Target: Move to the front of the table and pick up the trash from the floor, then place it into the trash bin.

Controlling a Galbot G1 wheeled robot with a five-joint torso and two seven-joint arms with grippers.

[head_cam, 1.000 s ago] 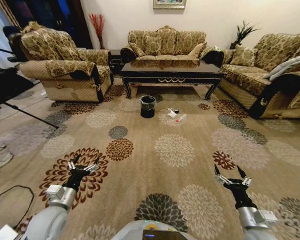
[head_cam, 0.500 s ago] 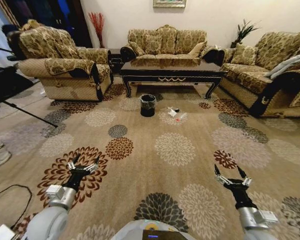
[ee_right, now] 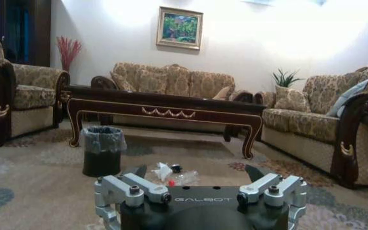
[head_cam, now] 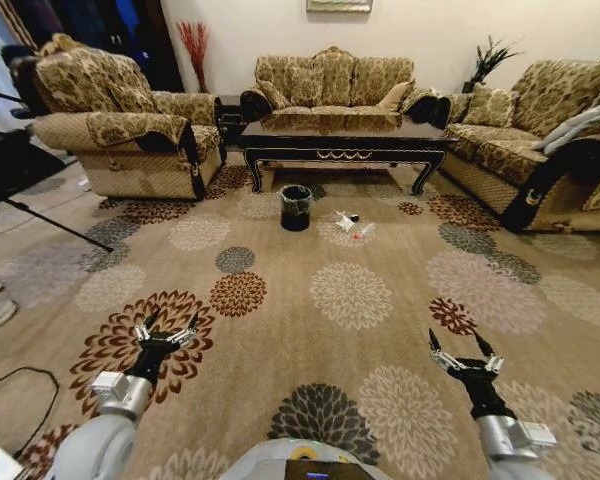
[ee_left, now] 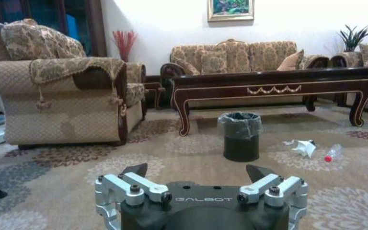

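Note:
The dark glossy table (head_cam: 344, 144) stands far ahead between the sofas, with a gold ornament on its front edge; it also shows as table (ee_left: 273, 85) and table (ee_right: 165, 110). The black trash bin (head_cam: 296, 208), lined with clear plastic, sits on the carpet before it; bin (ee_left: 240, 136), bin (ee_right: 102, 150). The trash (head_cam: 351, 226) lies right of the bin: crumpled white paper (ee_left: 302, 146), a clear piece with a red end (ee_left: 331, 153), a small dark cap (ee_right: 176, 168). My left gripper (head_cam: 166, 328) and right gripper (head_cam: 461, 352) hang open and empty low over the carpet, far from the trash.
An armchair (head_cam: 120, 125) stands at the left, a sofa (head_cam: 332, 85) behind the table, another sofa (head_cam: 540, 140) at the right. A tripod leg (head_cam: 55, 228) and cables (head_cam: 20, 390) lie at the left. Patterned carpet stretches between me and the bin.
The whole head view has shifted slightly: table, bin and trash appear a little higher. Both grippers keep the same open pose.

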